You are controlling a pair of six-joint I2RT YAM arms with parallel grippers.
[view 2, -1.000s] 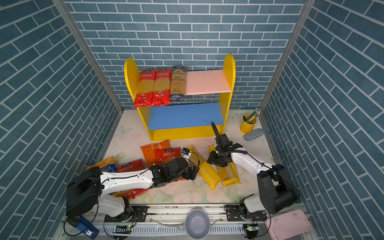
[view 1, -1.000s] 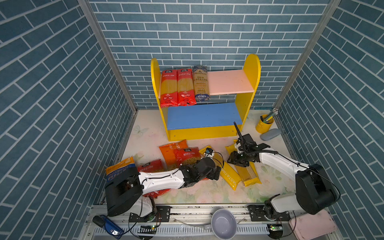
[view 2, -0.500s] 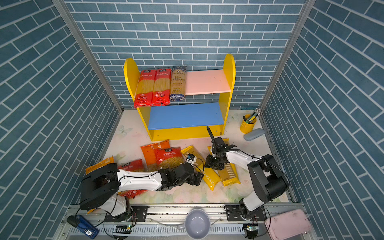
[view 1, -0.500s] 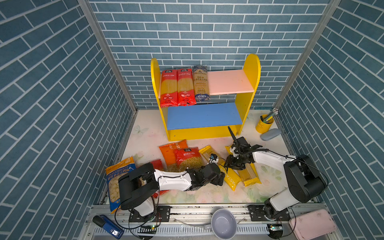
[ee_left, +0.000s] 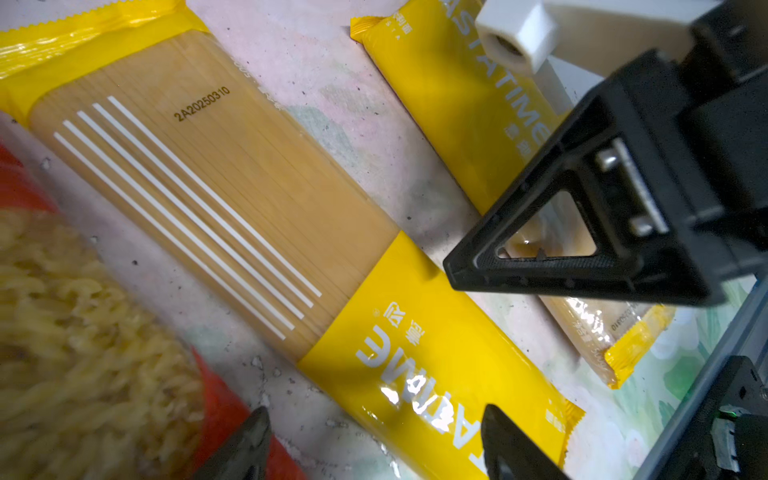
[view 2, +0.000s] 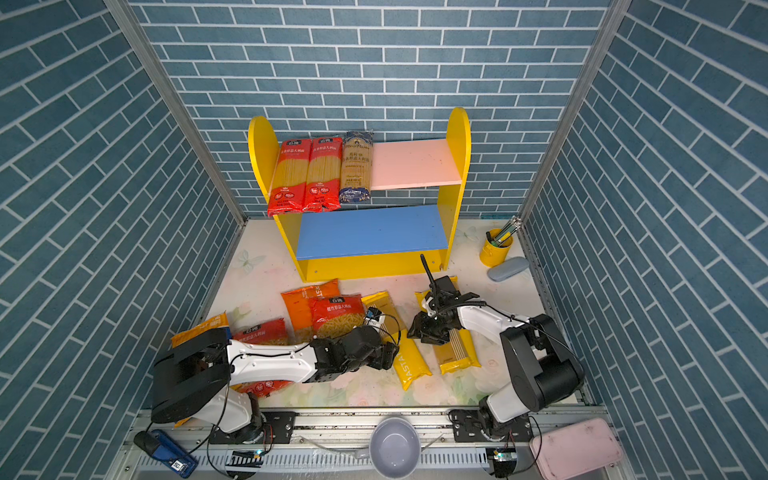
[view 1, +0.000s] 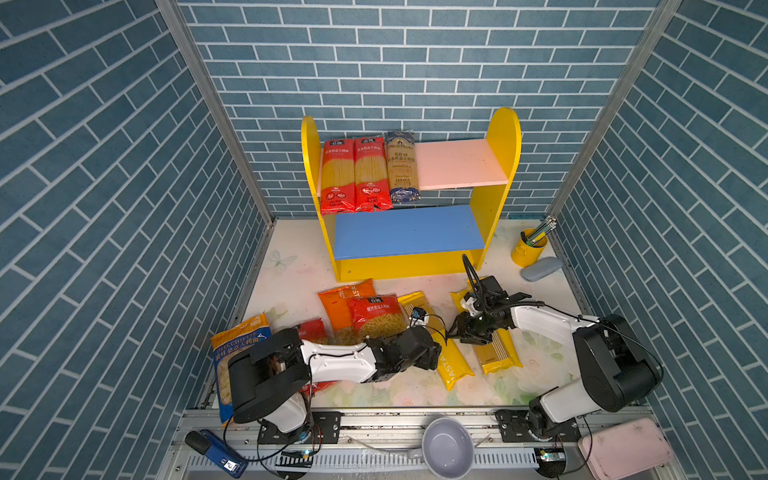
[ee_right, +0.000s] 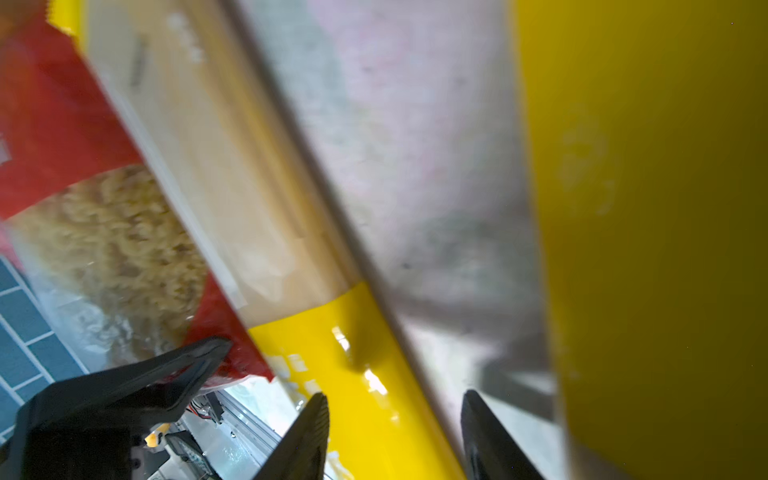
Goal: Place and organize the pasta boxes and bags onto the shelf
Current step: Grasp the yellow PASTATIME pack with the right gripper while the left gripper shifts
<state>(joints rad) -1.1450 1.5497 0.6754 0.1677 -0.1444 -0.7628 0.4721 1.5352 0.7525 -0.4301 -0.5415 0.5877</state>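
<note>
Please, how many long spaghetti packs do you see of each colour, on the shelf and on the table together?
Red spaghetti packs: 2
Dark-blue spaghetti pack: 1
Yellow spaghetti packs: 2
Total: 5

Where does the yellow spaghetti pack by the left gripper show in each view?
Both top views: yellow spaghetti pack, floor centre, slanted.
Left wrist: across the middle, reaching the left gripper.
Right wrist: window and yellow band, mid-picture.
Shared landmark: red fusilli bag, next to it.
</note>
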